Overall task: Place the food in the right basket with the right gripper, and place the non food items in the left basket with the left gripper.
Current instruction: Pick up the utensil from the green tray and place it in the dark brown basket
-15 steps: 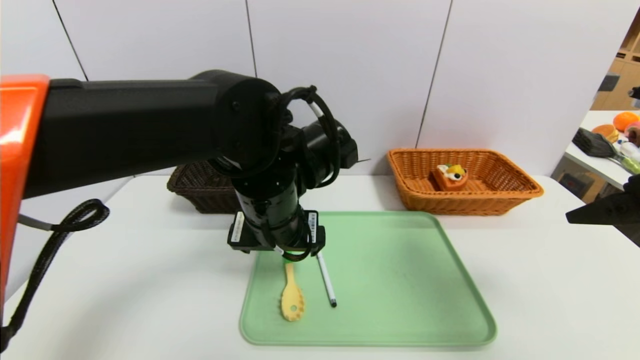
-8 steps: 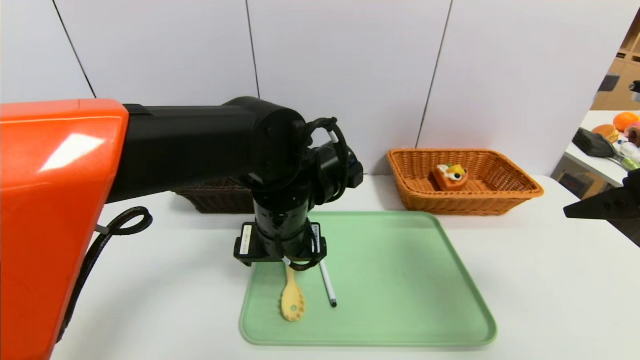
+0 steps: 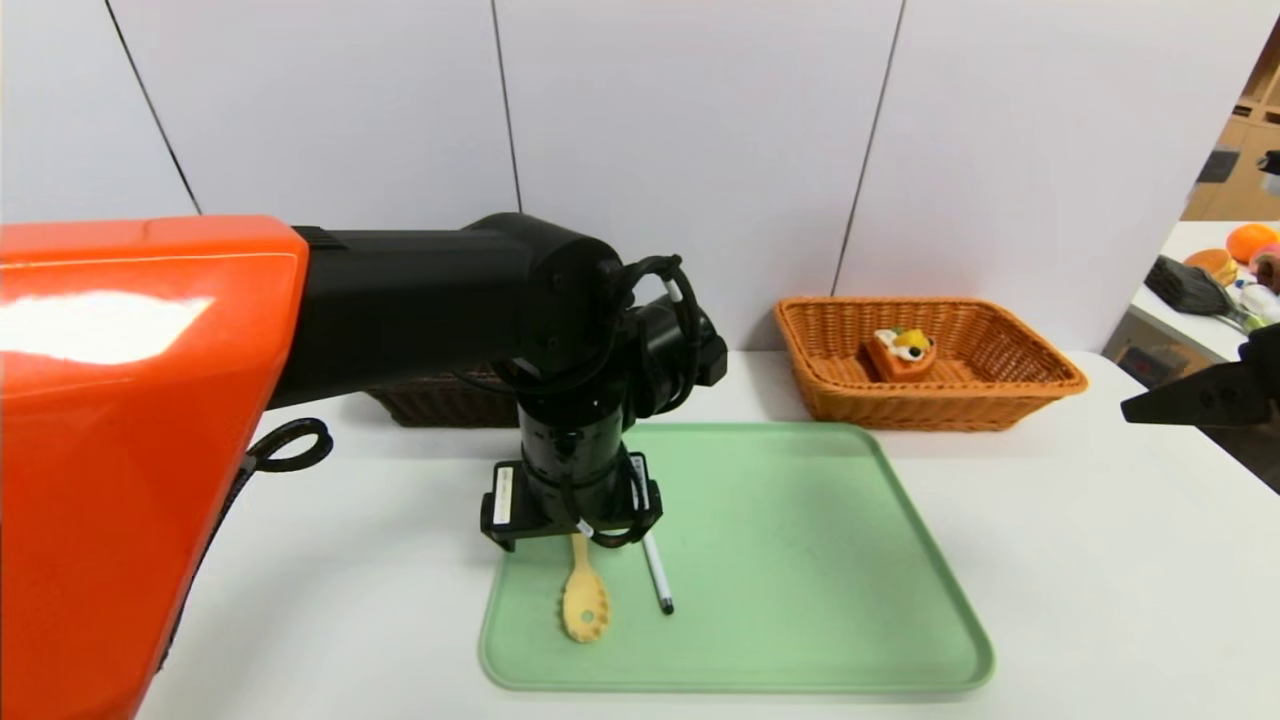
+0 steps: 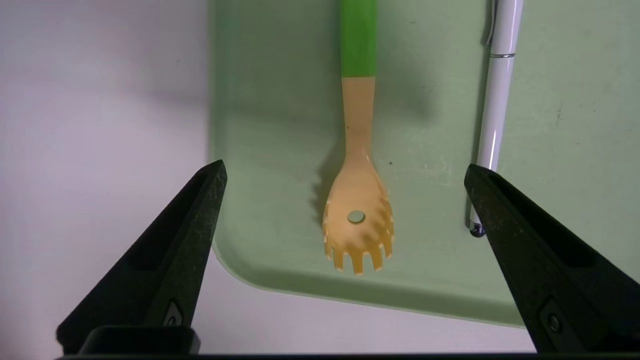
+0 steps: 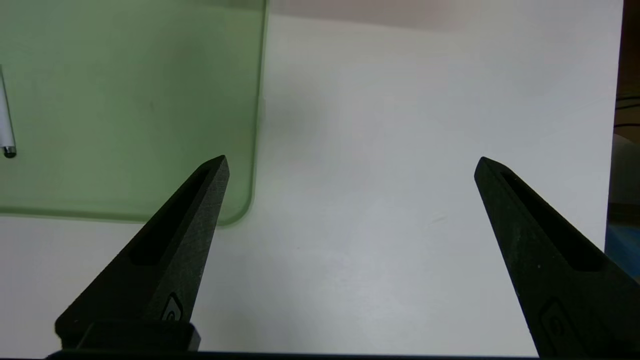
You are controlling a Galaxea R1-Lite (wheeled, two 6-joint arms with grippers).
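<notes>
The left arm (image 3: 420,305) reaches in from the left, bent at its wrist (image 3: 570,300) so the left pincer (image 4: 345,167) points down, its jaws spread wide and holding nothing. The right pincer (image 5: 352,157) hangs over the bench (image 5: 380,250) at the far right, also wide open.

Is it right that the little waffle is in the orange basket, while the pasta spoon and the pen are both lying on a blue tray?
Not quite: the tray is green, as the head view shows. The waffle is in the orange basket, and the pasta spoon and pen are both on that tray.
</notes>
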